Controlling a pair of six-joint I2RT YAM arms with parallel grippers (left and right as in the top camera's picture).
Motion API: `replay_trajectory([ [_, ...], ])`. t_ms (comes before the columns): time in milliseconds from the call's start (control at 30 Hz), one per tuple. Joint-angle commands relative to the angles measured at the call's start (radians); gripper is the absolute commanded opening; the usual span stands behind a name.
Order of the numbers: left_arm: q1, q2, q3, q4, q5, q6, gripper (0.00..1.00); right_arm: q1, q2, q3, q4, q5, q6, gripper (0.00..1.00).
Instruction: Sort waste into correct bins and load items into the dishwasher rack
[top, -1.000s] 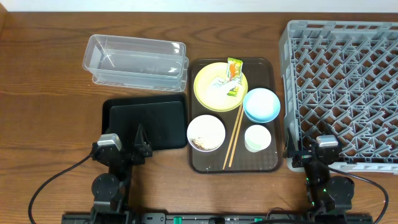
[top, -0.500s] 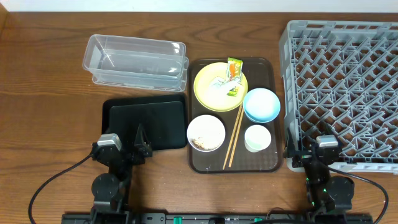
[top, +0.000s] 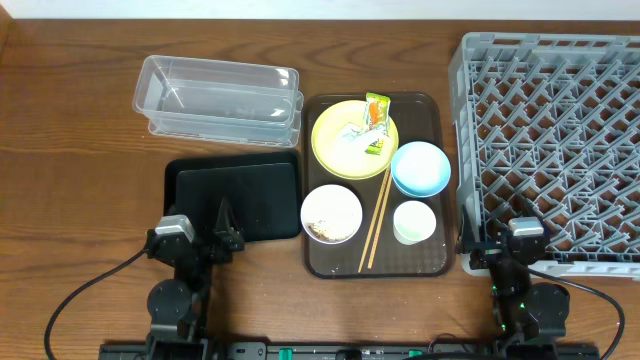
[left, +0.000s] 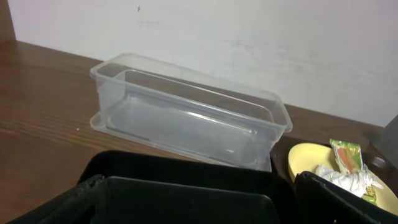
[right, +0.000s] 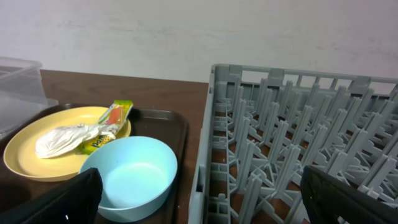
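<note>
Dark wooden counter (top: 70, 130) carries a clear plastic rectangular tub (top: 218, 95) at the back left, with a shallow black rectangular tray (top: 240, 195) just in front of it. Beside them, a brown serving tray (top: 425, 105) holds a round yellow plate (top: 335, 140) bearing a green-yellow-orange snack wrapper (top: 376, 110) and a crumpled white scrap (top: 355, 132). Also on it are a light blue bowl (top: 419, 168), a white bowl (top: 331, 205) with rice-like crumbs (top: 324, 230), a small pale cup (top: 414, 221) and wooden chopsticks (top: 376, 220). At the far right stands a large grey lattice dishwasher rack (top: 550, 130). The left claw (left: 199, 196) and right claw (right: 205, 199) both gape wide, holding nothing.
</note>
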Motion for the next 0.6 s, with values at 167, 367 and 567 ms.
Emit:
replay_trajectory([
  [167,0.006,0.024,0.027,-0.033,-0.013,0.021,0.97,0.011,0.001,0.010,-0.001,0.023,0.047,0.99],
  [367,0.006,0.199,0.192,-0.147,-0.013,0.021,0.97,0.011,0.037,0.114,-0.092,0.084,0.090,0.99],
  [567,0.006,0.483,0.432,-0.298,-0.011,0.021,0.97,0.011,0.218,0.317,-0.249,0.121,0.090,0.99],
])
